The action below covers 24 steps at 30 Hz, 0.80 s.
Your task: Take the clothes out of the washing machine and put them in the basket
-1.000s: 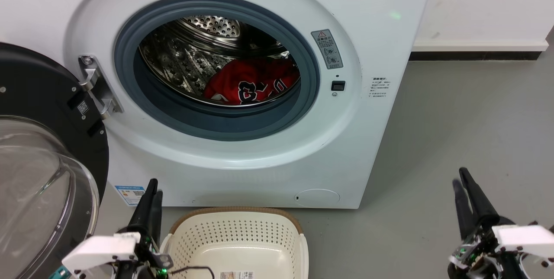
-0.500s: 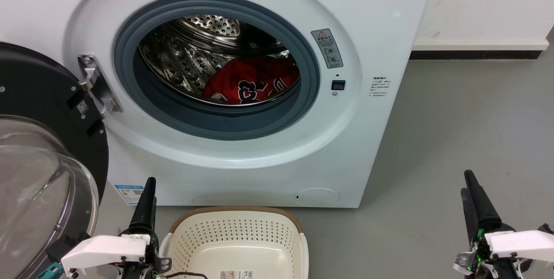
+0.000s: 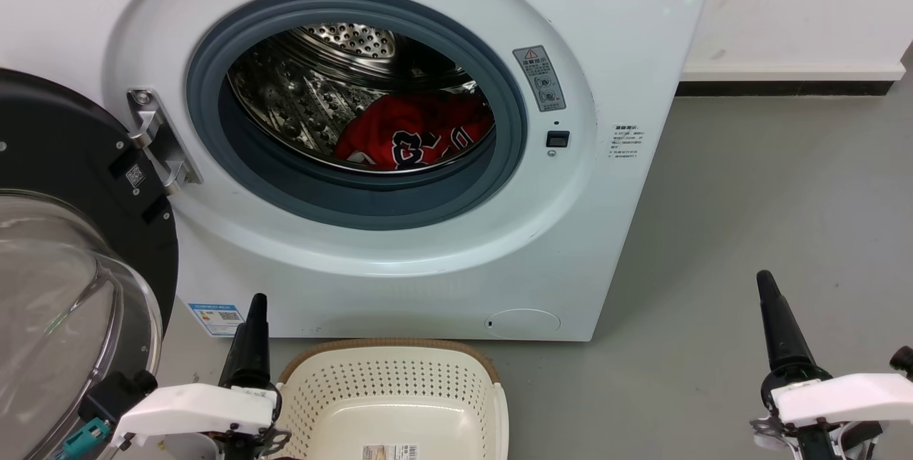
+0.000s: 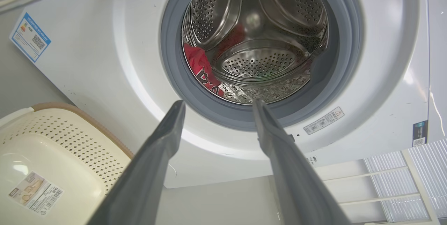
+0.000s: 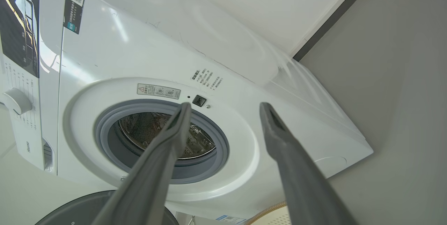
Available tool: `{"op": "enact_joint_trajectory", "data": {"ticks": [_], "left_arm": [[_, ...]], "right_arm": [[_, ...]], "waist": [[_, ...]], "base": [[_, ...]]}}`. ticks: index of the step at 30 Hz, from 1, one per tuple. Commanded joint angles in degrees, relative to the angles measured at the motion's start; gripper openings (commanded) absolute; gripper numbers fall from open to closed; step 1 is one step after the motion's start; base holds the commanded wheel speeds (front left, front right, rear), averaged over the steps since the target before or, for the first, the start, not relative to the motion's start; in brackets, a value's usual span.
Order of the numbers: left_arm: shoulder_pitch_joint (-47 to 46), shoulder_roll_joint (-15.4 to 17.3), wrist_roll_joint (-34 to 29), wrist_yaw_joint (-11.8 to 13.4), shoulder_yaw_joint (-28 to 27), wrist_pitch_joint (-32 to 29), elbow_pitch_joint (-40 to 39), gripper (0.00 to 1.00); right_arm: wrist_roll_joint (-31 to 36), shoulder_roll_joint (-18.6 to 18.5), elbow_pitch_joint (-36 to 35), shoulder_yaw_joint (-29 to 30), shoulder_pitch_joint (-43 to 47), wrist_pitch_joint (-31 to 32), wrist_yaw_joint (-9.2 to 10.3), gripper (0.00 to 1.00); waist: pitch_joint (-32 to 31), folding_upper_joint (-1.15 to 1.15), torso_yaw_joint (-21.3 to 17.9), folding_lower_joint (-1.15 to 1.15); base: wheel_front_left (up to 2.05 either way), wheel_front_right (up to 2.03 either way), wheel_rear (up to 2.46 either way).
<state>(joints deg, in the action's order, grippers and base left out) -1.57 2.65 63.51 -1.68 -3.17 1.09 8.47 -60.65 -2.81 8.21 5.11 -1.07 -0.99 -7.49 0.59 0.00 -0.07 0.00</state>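
**Clothes in drum, both grippers spread**

Clothes (image 3: pixel 414 135): red bundle w/ black, white-edged numerals, lying at the bottom right of the steel drum (image 3: pixel 314 89) inside the washing machine (image 3: pixel 628 39). Door (image 3: pixel 64 160) is swung wide to the robot's left, glass bowl facing out. Basket (image 3: pixel 389 381) sits on the grey floor (image 3: pixel 784 182) just in front of the machine, below the porthole, w/ a label on its bottom. Left gripper (image 4: pixel 219 102): fingers apart, gripping nothing, low beside the basket's left side, aimed up at the porthole but short of it. Right gripper (image 5: pixel 226 104): fingers apart too, gripping nothing, low over the floor, to the right of the machine & apart from it.
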Motion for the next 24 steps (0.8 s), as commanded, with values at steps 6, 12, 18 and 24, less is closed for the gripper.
{"op": "enact_joint_trajectory", "data": {"ticks": [6,12,18,24], "left_arm": [[0.0,0.2,-7.0,1.4,1.2,1.6,-2.2,1.0],[0.5,0.2,-12.4,2.3,2.0,2.8,-3.0,1.0],[1.0,0.2,-17.6,3.2,2.7,3.9,-3.7,1.0],[1.6,0.2,-22.4,4.1,3.3,5.0,-4.5,1.0]], "right_arm": [[10.0,-0.1,-3.5,-1.3,0.3,-1.6,0.0,1.0],[17.6,-0.1,-4.7,-2.4,1.1,-2.8,0.0,1.0],[24.2,-0.1,-5.2,-3.1,1.9,-3.9,0.0,1.0],[29.6,-0.1,-5.8,-3.6,2.4,-5.0,0.0,1.0]], "waist": [[0.1,0.0,0.0,0.0],[0.1,0.0,0.0,0.0],[0.2,0.0,0.0,0.0],[0.2,0.0,0.0,0.0]], "base": [[0.0,0.0,0.0],[0.0,0.0,0.0],[0.0,0.0,0.0],[0.0,0.0,0.0]]}}
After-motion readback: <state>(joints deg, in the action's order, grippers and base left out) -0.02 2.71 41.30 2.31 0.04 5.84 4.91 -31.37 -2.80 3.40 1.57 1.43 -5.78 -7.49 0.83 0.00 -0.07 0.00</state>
